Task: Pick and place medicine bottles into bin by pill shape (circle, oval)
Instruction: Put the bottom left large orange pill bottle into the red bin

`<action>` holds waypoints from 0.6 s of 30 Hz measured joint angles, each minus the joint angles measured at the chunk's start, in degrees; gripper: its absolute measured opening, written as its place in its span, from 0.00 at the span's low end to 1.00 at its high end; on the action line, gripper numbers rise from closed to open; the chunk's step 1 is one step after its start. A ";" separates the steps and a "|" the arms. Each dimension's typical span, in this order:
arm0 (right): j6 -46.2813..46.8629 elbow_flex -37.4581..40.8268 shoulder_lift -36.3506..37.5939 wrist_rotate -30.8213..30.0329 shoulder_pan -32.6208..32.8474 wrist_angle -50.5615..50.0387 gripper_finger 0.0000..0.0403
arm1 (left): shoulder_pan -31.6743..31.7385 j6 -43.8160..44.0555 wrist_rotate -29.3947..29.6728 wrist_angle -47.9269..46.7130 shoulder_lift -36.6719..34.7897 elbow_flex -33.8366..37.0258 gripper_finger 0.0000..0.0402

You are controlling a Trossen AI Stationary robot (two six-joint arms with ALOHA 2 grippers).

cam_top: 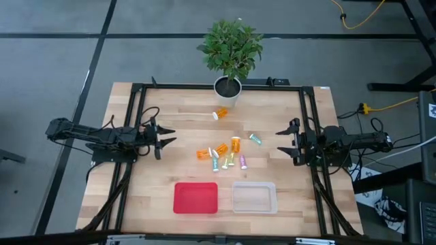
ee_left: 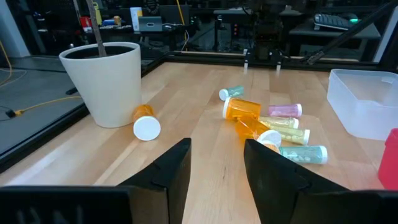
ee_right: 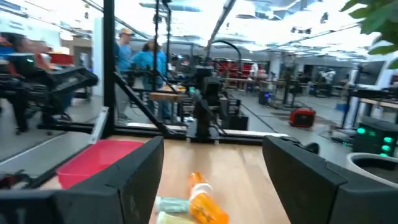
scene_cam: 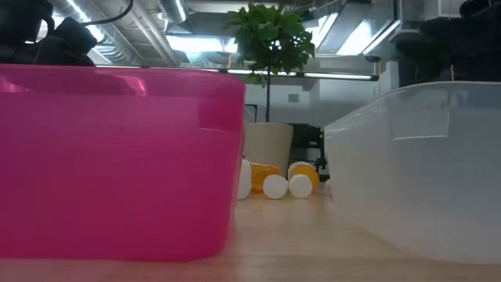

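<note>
Several small medicine bottles (cam_top: 221, 155) lie on their sides in a cluster at the middle of the wooden table: orange ones with white caps (ee_left: 242, 109), a pink one (ee_left: 285, 110), a yellow one (ee_left: 283, 122) and a green one (ee_left: 303, 154). A teal bottle (cam_top: 255, 139) lies a little to the right of the cluster. One orange bottle (cam_top: 220, 113) lies apart, beside the plant pot. My left gripper (cam_top: 167, 136) hovers open at the table's left, pointing at the cluster, with nothing between its fingers (ee_left: 180, 168). My right gripper (cam_top: 281, 141) hovers open at the table's right, also empty (ee_right: 214, 180).
A red bin (cam_top: 196, 197) and a clear bin (cam_top: 254, 197) stand side by side at the near edge. A white pot with a green plant (cam_top: 228, 88) stands at the far middle. A black frame (cam_top: 136, 136) runs round the table. People show in the room beyond (ee_right: 134, 53).
</note>
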State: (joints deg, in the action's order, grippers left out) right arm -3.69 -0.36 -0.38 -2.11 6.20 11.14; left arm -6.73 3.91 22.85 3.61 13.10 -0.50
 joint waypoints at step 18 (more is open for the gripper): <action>25.89 0.00 0.00 -0.78 -0.04 5.75 0.69 | 0.01 0.00 0.01 -0.02 0.00 0.00 0.35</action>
State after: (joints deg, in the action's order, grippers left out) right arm 22.21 -0.36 -0.38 -2.89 6.15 16.90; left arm -6.72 3.90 22.86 3.60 13.10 -0.50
